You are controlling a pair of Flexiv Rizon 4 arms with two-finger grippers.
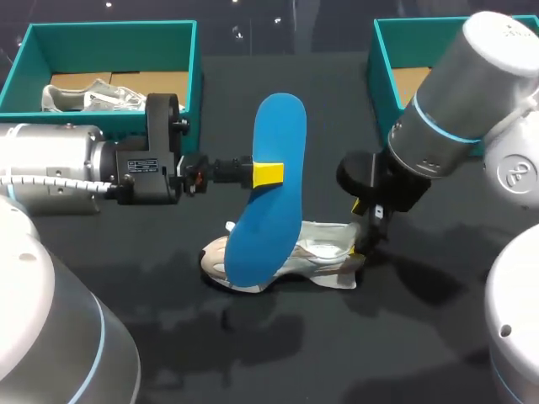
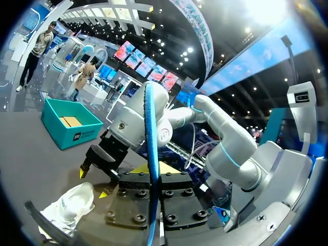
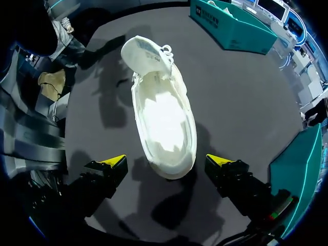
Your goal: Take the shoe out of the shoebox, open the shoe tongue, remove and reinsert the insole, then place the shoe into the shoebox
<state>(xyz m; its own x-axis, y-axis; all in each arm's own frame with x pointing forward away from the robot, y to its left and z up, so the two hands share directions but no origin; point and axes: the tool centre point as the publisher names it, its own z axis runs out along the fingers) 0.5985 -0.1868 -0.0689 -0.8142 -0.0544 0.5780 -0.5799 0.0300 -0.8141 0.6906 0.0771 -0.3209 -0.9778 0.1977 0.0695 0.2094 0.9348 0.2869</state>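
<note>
Left gripper (image 1: 268, 173): clamped on the insole, folks. In its own wrist view (image 2: 152, 171) both fingers press the thin blue edge from two sides.
Insole (image 1: 271, 202): blue, held up on end in the air over the shoe, with its lower tip down in front of the toe half. From the left wrist (image 2: 150, 133) it shows as a slim blue blade rising straight out between the fingers.
Right gripper (image 1: 362, 229): wide open and holding nothing. It points down at the heel end of the shoe. In its wrist view (image 3: 167, 161) the two yellow tips sit either side of the heel, with dark table showing between each tip and the shoe.
Shoe (image 1: 324, 252): white, lying on the table near the middle, outside both boxes, heel towards the right arm.
Tongue (image 3: 142, 51): thrown forward over the toe, so the pale inside (image 3: 164, 123) is laid wide open.
Left box (image 1: 198, 76): teal, at the far left corner, with a second pale shoe (image 1: 93, 97) lying inside it.
Right box (image 1: 383, 59): teal, at the far right, partly behind the right arm.
Table (image 1: 421, 337): dark and faintly glossy.
</note>
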